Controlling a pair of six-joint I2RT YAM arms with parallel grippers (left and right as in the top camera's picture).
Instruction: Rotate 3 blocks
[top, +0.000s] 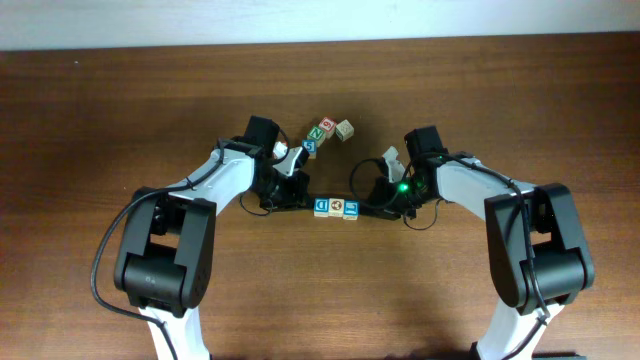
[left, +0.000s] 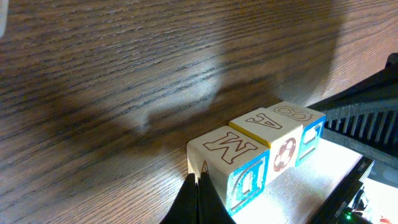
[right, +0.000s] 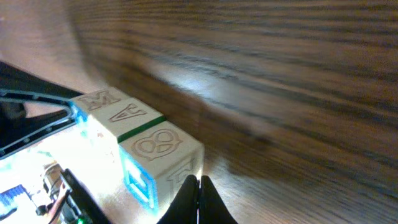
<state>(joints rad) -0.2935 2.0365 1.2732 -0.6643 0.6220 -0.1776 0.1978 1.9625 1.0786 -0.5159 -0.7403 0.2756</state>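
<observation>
Three pale wooden blocks lie in a tight row on the table: a blue "D" block (top: 322, 207), a brownish-picture block (top: 337, 207) and a blue-faced block (top: 350, 208). In the left wrist view their sides read M (left: 225, 148), A (left: 264, 123) and 8 (left: 297, 114). My left gripper (left: 199, 182) is shut and empty, its tips against the M block's end face. From the other end, my right gripper (right: 199, 182) is also shut and empty, its tips at the 8 block (right: 163, 148). Both grippers flank the row in the overhead view, left (top: 306, 204) and right (top: 366, 209).
A loose cluster of other cubes sits behind the row: a red- and green-lettered cube (top: 322, 130), a pale one (top: 345, 128) and a blue-faced one (top: 310, 147). The right arm's black body (left: 367, 121) stands close behind the row's far end.
</observation>
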